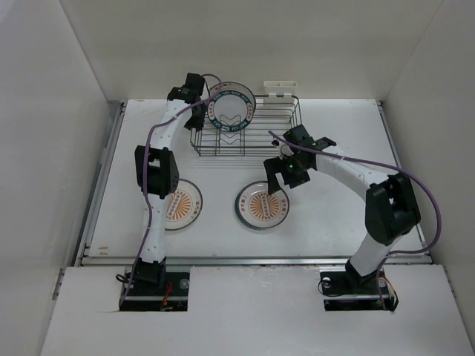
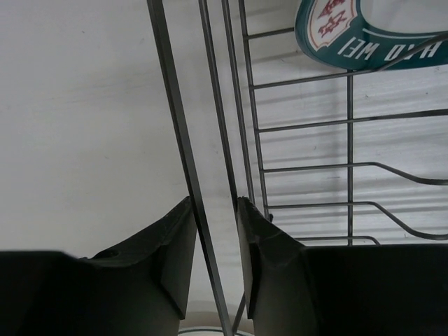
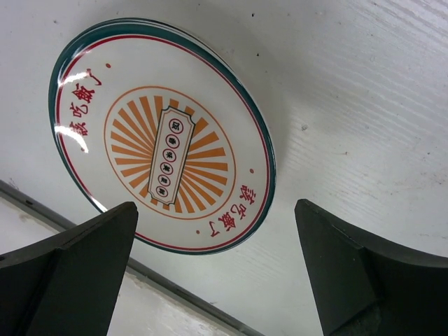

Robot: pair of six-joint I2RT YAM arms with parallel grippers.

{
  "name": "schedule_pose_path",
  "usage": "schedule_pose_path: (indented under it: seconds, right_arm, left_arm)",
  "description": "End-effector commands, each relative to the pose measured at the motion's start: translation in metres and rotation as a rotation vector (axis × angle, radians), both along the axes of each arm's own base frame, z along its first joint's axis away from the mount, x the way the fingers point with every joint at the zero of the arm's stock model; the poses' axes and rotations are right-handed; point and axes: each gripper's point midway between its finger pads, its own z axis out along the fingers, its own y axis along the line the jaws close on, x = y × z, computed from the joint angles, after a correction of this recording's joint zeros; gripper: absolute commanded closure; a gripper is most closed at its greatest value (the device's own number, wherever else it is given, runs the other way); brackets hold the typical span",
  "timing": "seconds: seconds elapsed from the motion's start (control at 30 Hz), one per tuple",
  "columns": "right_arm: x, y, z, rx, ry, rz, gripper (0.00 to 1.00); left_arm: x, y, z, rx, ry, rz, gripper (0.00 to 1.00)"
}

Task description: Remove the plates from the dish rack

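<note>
Well, my left jaws sit at the left end of the dish rack (image 1: pixel 249 133). They are spread only a little, and 1 of the rack's top rim wires runs through the gap. That wire lies close along 1 inner face, with daylight on its other side, so I am not pinching it.

The rack stands at the back of the surface (image 1: pixel 349 122), with a white caddy (image 1: pixel 280 89) clipped to its far long side. In its left part 1 green-rimmed plate (image 1: pixel 231 111) stands tilted on edge, just beside my left wrist. My left wrist camera catches its dark-green lettered rim at the top right, past the rack's wires.

My right jaws are spread wide and hold nothing. They hang above a sunburst plate (image 3: pixel 164 136) that lies flat on top of a stack of plates in front of the rack, face up, showing orange rays, red lettering and a green edge. From above, they are over that plate's far edge.

A 2nd sunburst plate (image 1: pixel 182 204) lies flat to its left, apart from it and partly covered by my left arm (image 1: pixel 156 170).
</note>
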Motion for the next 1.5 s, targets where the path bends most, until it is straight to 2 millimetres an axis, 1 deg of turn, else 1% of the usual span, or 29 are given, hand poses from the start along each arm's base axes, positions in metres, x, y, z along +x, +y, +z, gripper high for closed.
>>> schedule_pose_path:
  seconds: [0.0, 0.07, 0.1, 0.13, 0.17, 0.2, 0.3, 0.37, 0.4, 0.47, 0.5, 0.53, 0.57, 0.6, 0.67, 0.73, 0.77, 0.83, 0.9, 0.93, 1.0, 1.03, 1.07, 1.1, 1.17, 1.2, 1.27, 1.37, 1.47]
  right_arm:
    - [-0.002, 0.005, -0.001, 0.011, -0.009, 0.030, 0.00]
    - [0.000, 0.009, -0.005, 0.025, -0.013, 0.035, 0.00]
    - [-0.002, 0.012, -0.009, 0.037, 0.010, 0.044, 0.00]
    - [0.002, 0.016, -0.012, 0.051, 0.002, 0.048, 0.00]
    - [0.003, 0.019, -0.010, 0.065, 0.000, 0.044, 0.00]
    - [0.001, 0.021, -0.015, 0.078, 0.019, 0.051, 0.00]
    - [0.001, 0.024, -0.023, 0.085, 0.037, 0.057, 0.00]
    - [0.001, 0.026, -0.025, 0.093, 0.043, 0.061, 0.00]
    - [0.001, 0.026, -0.025, 0.093, 0.043, 0.061, 0.00]
    - [0.002, 0.025, -0.026, 0.086, 0.039, 0.057, 0.00]
    - [0.003, 0.024, -0.022, 0.084, 0.024, 0.055, 0.00]
    - [0.003, 0.021, -0.019, 0.073, 0.016, 0.049, 0.00]
    - [0.004, 0.020, -0.020, 0.066, 0.012, 0.046, 0.00]
    - [0.005, 0.021, -0.013, 0.070, 0.003, 0.046, 0.00]
    - [0.006, 0.015, -0.011, 0.046, -0.012, 0.034, 0.00]
    - [0.011, 0.016, 0.003, 0.053, -0.049, 0.030, 0.00]
    - [0.009, 0.015, 0.002, 0.048, -0.040, 0.029, 0.00]
    - [0.012, 0.015, 0.012, 0.054, -0.070, 0.026, 0.00]
    - [0.014, 0.014, 0.018, 0.049, -0.084, 0.021, 0.00]
    - [0.018, 0.012, 0.020, 0.040, -0.100, 0.014, 0.00]
    - [0.017, 0.008, 0.026, 0.028, -0.116, 0.005, 0.00]
    - [0.018, 0.006, 0.028, 0.017, -0.119, 0.000, 0.00]
    - [0.019, 0.004, 0.029, 0.003, -0.121, -0.007, 0.00]
    - [0.019, 0.004, 0.029, 0.003, -0.121, -0.007, 0.00]
    - [0.022, 0.003, 0.035, -0.002, -0.133, -0.012, 0.00]
    - [0.022, 0.003, 0.035, -0.002, -0.134, -0.012, 0.00]
    - [0.026, 0.006, 0.039, 0.001, -0.139, -0.012, 0.00]
    - [0.025, 0.009, 0.038, 0.008, -0.113, -0.003, 0.00]
    - [0.022, 0.007, 0.039, 0.001, -0.100, -0.003, 0.00]
  left_arm:
    - [0.019, 0.009, 0.055, 0.029, -0.160, 0.001, 0.73]
    - [0.019, 0.010, 0.062, 0.027, -0.171, 0.002, 0.68]
    - [0.017, 0.010, 0.066, 0.026, -0.176, 0.002, 0.62]
    - [0.016, 0.010, 0.075, 0.022, -0.192, 0.002, 0.60]
    - [0.015, 0.008, 0.075, 0.013, -0.191, -0.004, 0.58]
    - [0.016, 0.008, 0.089, 0.005, -0.226, -0.003, 0.56]
    - [0.024, 0.006, 0.099, 0.009, -0.272, -0.035, 0.53]
    - [0.030, -0.001, 0.109, 0.005, -0.323, -0.066, 0.53]
    - [0.032, -0.001, 0.102, 0.011, -0.320, -0.073, 0.52]
    - [0.039, -0.012, 0.112, -0.008, -0.372, -0.107, 0.52]
    - [0.042, -0.014, 0.111, -0.008, -0.379, -0.123, 0.52]
    - [0.047, -0.025, 0.113, -0.030, -0.411, -0.160, 0.52]
    - [0.050, -0.030, 0.118, -0.050, -0.434, -0.174, 0.52]
    - [0.053, -0.034, 0.118, -0.058, -0.449, -0.200, 0.52]
    - [0.057, -0.050, 0.115, -0.096, -0.469, -0.257, 0.52]
    - [0.069, -0.062, 0.133, -0.134, -0.558, -0.298, 0.52]
    - [0.070, -0.066, 0.124, -0.146, -0.541, -0.312, 0.52]
    - [0.076, -0.074, 0.131, -0.169, -0.572, -0.350, 0.52]
    - [0.082, -0.080, 0.129, -0.187, -0.589, -0.368, 0.52]
    - [0.084, -0.084, 0.135, -0.207, -0.613, -0.373, 0.52]
    - [0.089, -0.087, 0.134, -0.217, -0.621, -0.384, 0.52]
    - [0.090, -0.090, 0.124, -0.223, -0.605, -0.391, 0.52]
    - [0.091, -0.090, 0.129, -0.232, -0.615, -0.385, 0.52]
    - [0.091, -0.093, 0.123, -0.240, -0.603, -0.393, 0.52]
    - [0.088, -0.097, 0.121, -0.257, -0.591, -0.412, 0.53]
    - [0.088, -0.097, 0.111, -0.256, -0.572, -0.411, 0.53]
    - [0.089, -0.096, 0.105, -0.248, -0.565, -0.418, 0.53]
    - [0.090, -0.096, 0.105, -0.241, -0.567, -0.424, 0.53]
    - [0.093, -0.097, 0.095, -0.240, -0.558, -0.423, 0.53]
